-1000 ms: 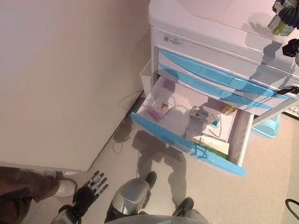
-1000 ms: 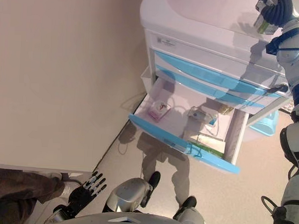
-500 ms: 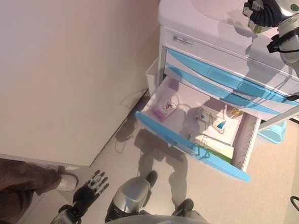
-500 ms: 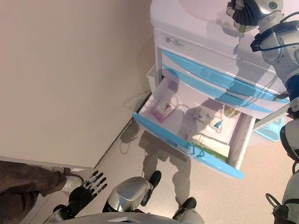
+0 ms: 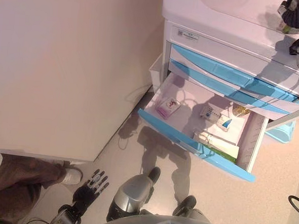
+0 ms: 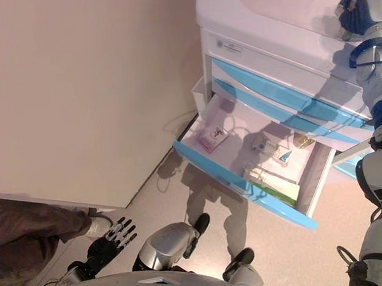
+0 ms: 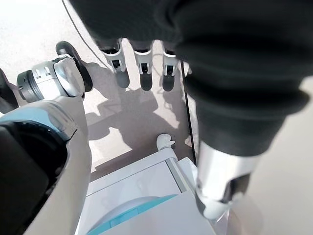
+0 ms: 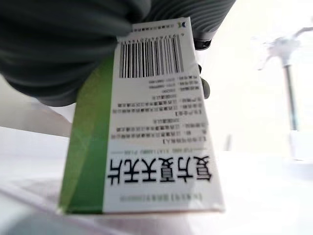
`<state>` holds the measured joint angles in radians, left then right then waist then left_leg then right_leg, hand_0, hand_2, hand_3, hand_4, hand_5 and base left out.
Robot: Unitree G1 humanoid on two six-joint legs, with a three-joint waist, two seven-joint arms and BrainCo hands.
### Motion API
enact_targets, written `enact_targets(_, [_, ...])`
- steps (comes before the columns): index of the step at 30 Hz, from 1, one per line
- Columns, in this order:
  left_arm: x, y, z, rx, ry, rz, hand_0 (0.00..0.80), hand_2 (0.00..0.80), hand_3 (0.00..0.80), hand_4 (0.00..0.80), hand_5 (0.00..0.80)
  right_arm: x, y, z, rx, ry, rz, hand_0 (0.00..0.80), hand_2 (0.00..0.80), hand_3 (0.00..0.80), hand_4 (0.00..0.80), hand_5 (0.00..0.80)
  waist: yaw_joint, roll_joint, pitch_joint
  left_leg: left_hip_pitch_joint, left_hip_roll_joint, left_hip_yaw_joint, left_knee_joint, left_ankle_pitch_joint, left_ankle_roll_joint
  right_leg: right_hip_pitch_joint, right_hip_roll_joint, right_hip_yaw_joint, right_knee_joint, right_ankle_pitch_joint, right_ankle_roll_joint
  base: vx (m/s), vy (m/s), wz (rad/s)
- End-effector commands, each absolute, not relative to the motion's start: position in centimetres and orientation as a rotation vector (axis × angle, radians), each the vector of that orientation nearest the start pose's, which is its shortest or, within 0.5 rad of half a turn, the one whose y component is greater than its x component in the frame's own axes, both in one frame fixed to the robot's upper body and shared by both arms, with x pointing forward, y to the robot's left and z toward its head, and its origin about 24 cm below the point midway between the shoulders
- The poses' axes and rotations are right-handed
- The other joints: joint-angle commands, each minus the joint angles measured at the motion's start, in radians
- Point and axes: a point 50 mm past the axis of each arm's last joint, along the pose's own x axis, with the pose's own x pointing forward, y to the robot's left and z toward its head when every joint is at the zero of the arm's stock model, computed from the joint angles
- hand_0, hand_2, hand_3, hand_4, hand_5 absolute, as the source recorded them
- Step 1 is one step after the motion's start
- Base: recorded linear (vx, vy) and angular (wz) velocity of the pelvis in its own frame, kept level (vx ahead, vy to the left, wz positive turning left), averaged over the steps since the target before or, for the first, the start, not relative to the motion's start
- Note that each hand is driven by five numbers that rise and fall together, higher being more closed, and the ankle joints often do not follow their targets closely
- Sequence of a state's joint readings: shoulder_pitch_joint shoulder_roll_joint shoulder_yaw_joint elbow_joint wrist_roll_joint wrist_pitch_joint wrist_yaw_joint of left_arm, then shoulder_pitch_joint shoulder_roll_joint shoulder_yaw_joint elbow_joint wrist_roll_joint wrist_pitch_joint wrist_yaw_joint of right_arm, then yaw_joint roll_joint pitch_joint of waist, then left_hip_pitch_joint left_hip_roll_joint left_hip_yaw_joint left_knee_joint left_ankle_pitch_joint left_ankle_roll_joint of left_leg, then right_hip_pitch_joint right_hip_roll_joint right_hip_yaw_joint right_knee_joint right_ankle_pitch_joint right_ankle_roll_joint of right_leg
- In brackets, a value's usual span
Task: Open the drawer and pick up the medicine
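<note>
Drawer (image 5: 199,122) open, my right hand (image 5: 297,10) clamped on medicine box (image 8: 146,127), cabinet top (image 5: 232,10) just below. Left hand (image 5: 91,185) relaxed. Next: set down gently.

The cabinet (image 5: 231,25) is showing smooth, glossy white plastic with blue drawer (image 5: 188,140) fronts; the medicine box (image 8: 146,132) is looking like printed matt card.

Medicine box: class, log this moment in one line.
drawer: open | medicine box: in right hand, over cabinet top | left hand: idle, open

Three drawers (image 5: 228,76), one open.
</note>
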<state>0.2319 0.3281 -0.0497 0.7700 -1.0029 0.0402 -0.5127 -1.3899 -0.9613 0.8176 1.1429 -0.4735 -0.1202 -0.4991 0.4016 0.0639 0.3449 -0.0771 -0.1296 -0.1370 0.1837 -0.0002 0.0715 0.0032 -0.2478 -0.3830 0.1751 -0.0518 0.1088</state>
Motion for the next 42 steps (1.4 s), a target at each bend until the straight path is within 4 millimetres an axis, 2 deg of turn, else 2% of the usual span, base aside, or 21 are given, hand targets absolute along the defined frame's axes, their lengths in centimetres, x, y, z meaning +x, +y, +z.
enact_targets(1, [8.5, 25.6, -11.6, -0.794, 0.675, 0.133, 0.0, 0.0, 0.0, 0.0, 0.0, 35.5, -31.9, 37.0, -1.646, -0.499, -0.822, 0.8, 0.8, 0.8, 0.8, 0.8, 0.011, 0.0, 0.0, -0.058, -0.021, -0.024, 0.012, -0.084, -0.025, 0.005, -0.037, -0.002, 0.12, -0.066, -0.012, 0.0, 0.0, 0.0])
enact_targets(14, [8.5, 25.6, -11.7, -0.803, 0.675, 0.131, 0.0, 0.0, 0.0, 0.0, 0.0, 35.1, -33.4, 36.7, -1.581, -0.413, -0.804, 0.8, 0.8, 0.8, 0.8, 0.8, 0.004, 0.003, 0.005, -0.061, -0.019, -0.019, 0.015, -0.085, -0.027, 0.001, -0.037, 0.006, 0.111, -0.058, -0.014, -0.002, -0.005, -0.01])
enact_targets(15, [8.5, 25.6, -11.7, -0.803, 0.676, 0.13, 0.0, 0.0, 0.0, 0.0, 0.0, 35.1, -33.5, 36.8, -1.576, -0.415, -0.817, 0.609, 0.609, 0.609, 0.609, 0.609, 0.004, 0.003, 0.005, -0.062, -0.02, -0.019, 0.015, -0.085, -0.027, 0.001, -0.037, 0.006, 0.111, -0.058, -0.015, 0.0, 0.0, 0.0])
enact_targets(16, [8.5, 25.6, -11.7, -0.804, 0.675, 0.131, 0.0, 0.0, 0.0, 0.0, 0.0, 35.0, -33.7, 36.8, -1.579, -0.394, -0.82, 0.0, 0.0, 0.0, 0.0, 0.0, 0.004, 0.004, 0.006, -0.062, -0.019, -0.019, 0.015, -0.084, -0.026, 0.0, -0.038, 0.005, 0.112, -0.057, -0.014, 0.0, 0.0, 0.0])
enact_targets(19, [8.5, 25.9, -11.6, -0.806, 0.674, 0.141, 0.0, 0.0, 0.0, 0.0, 0.0, 35.2, -34.1, 36.5, -1.609, -0.317, -0.792, 0.0, 0.0, 0.0, 0.0, 0.0, 0.006, 0.004, 0.01, -0.065, -0.018, -0.022, 0.015, -0.084, -0.027, -0.004, -0.038, 0.007, 0.112, -0.054, -0.014, 0.0, 0.0, 0.0])
enact_targets(26, [8.9, 26.1, -11.4, -0.809, 0.657, 0.132, 0.0, 0.0, 0.0, 0.0, 0.0, 35.1, -33.7, 37.2, -1.703, -0.323, -0.842, 0.0, 0.0, 0.0, 0.0, 0.0, 0.005, -0.003, 0.02, -0.073, -0.015, -0.02, 0.012, -0.08, -0.027, -0.015, -0.036, 0.011, 0.109, -0.047, -0.012, 0.0, 0.0, 0.0])
enact_targets(32, [8.8, 26.0, -11.4, -0.812, 0.658, 0.132, 0.0, 0.0, 0.0, 0.0, 0.0, 34.6, -33.9, 37.8, -1.783, -0.347, -0.938, 0.0, 0.0, 0.0, 0.0, 0.0, 0.006, -0.005, 0.015, -0.071, -0.013, -0.008, 0.005, -0.08, -0.026, -0.01, -0.038, 0.002, 0.101, -0.042, -0.01, 0.0, 0.0, 0.0])
enact_targets(38, [8.7, 26.0, -11.4, -0.806, 0.672, 0.128, 0.0, 0.0, 0.0, 0.0, 0.0, 34.3, -33.8, 38.5, -1.79, -0.389, -1.019, 0.0, 0.0, 0.0, 0.0, 0.0, 0.009, -0.008, 0.005, -0.063, -0.013, -0.008, 0.003, -0.082, -0.026, 0.0, -0.039, -0.005, 0.1, -0.041, -0.008, 0.0, 0.0, 0.0])
enact_targets(42, [8.5, 25.9, -11.5, -0.809, 0.68, 0.124, 0.0, 0.0, 0.0, 0.0, 0.0, 34.2, -33.0, 39.2, -1.79, -0.463, -1.027, 0.0, 0.0, 0.0, 0.0, 0.0, 0.006, -0.011, -0.009, -0.053, -0.014, -0.009, 0.0, -0.087, -0.025, 0.009, -0.038, -0.003, 0.092, -0.041, -0.006, 0.0, 0.0, 0.0])
